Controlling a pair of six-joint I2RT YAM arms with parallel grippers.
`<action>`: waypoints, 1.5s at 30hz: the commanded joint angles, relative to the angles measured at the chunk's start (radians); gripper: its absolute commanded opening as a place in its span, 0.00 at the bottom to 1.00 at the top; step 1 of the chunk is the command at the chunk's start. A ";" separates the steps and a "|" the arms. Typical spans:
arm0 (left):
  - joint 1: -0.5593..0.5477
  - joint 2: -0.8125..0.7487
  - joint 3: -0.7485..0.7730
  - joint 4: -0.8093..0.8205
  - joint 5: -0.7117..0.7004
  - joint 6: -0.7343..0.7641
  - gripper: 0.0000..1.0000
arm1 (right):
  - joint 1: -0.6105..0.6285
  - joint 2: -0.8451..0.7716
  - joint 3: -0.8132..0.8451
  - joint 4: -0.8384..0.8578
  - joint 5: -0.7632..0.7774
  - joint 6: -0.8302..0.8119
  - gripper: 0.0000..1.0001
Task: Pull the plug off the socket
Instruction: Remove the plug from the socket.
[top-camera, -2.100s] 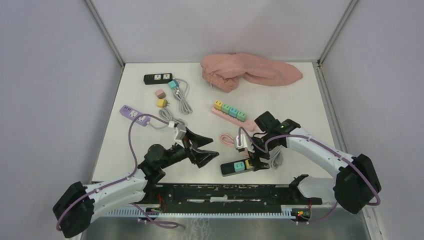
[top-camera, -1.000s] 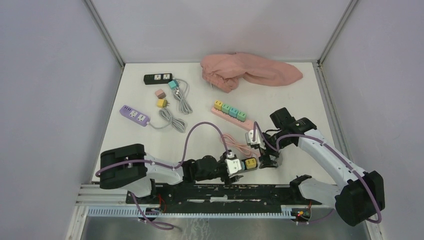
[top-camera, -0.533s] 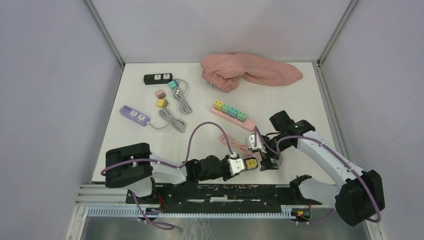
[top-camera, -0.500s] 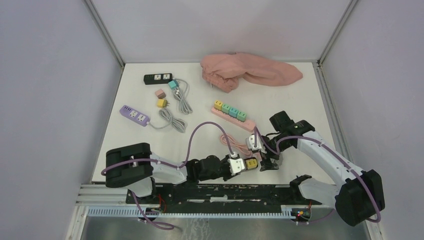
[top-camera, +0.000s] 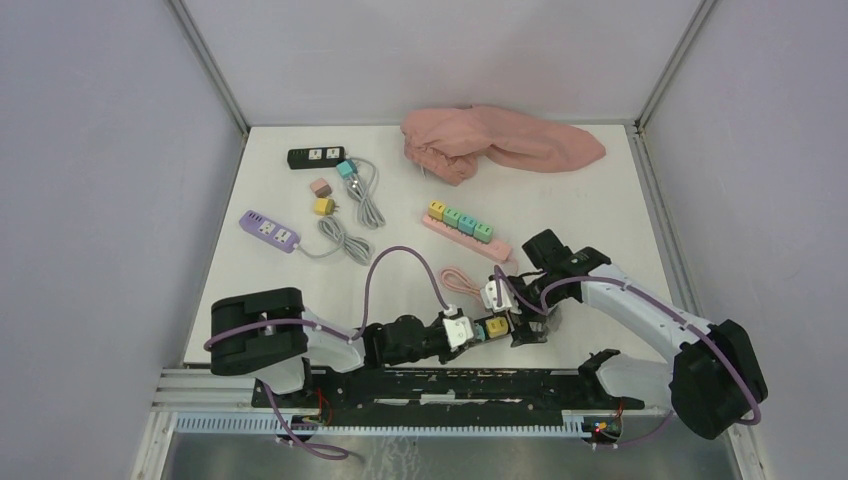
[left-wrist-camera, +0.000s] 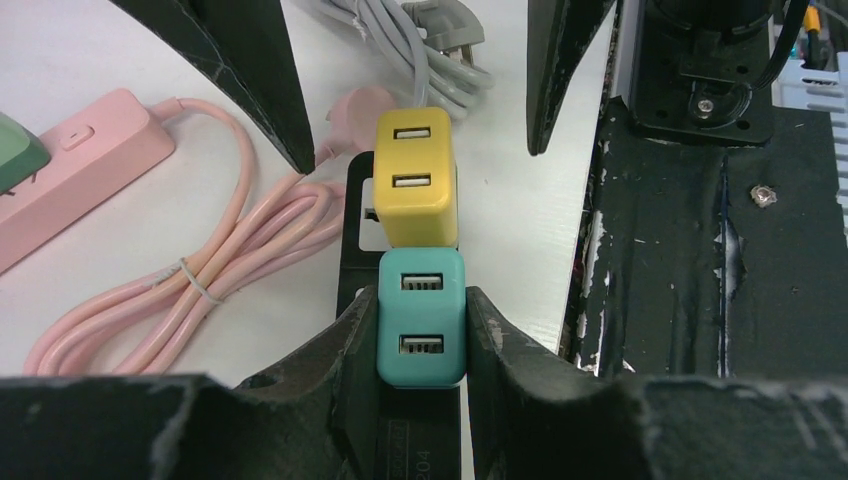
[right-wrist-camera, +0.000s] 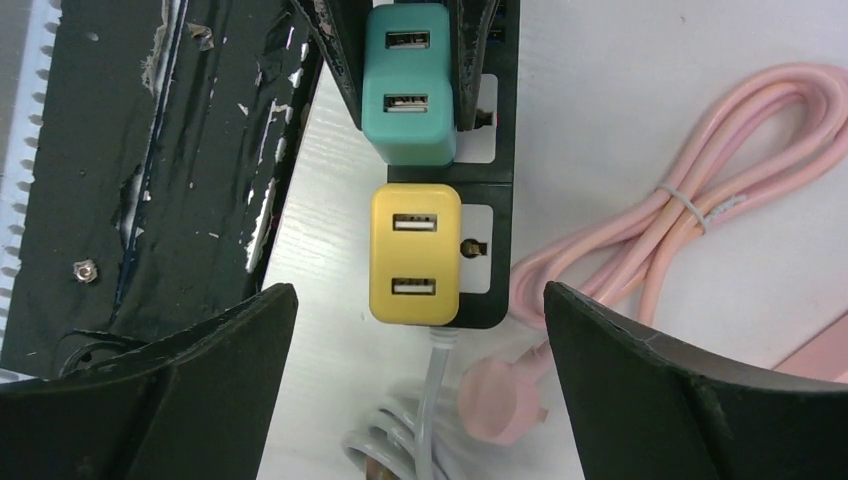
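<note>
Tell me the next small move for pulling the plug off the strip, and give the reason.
Probably move the right pincer in and close it at the yellow plug, keeping the left pincer on the teal plug. Its fingers press both sides of that plug, which sits in its socket. The right pincer hangs open astride the yellow plug, gripping nothing, so the strip may lift.

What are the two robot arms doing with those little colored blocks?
They are working on unplugging a charger. The left gripper has its jaws shut on the teal plug, which sits plugged into the black power strip and is not pulled out yet. The right gripper is open, its jaws spread wide on either side of the yellow plug without touching it.
</note>
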 joint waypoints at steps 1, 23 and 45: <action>0.009 -0.030 -0.031 0.244 0.001 -0.075 0.03 | 0.073 0.029 0.008 0.122 0.057 0.100 1.00; 0.015 -0.156 -0.094 0.365 0.029 -0.112 0.03 | 0.115 0.031 0.013 0.154 0.031 0.119 0.81; 0.076 -0.181 -0.072 0.269 -0.093 -0.277 0.03 | 0.122 0.038 0.093 0.028 -0.021 0.146 0.01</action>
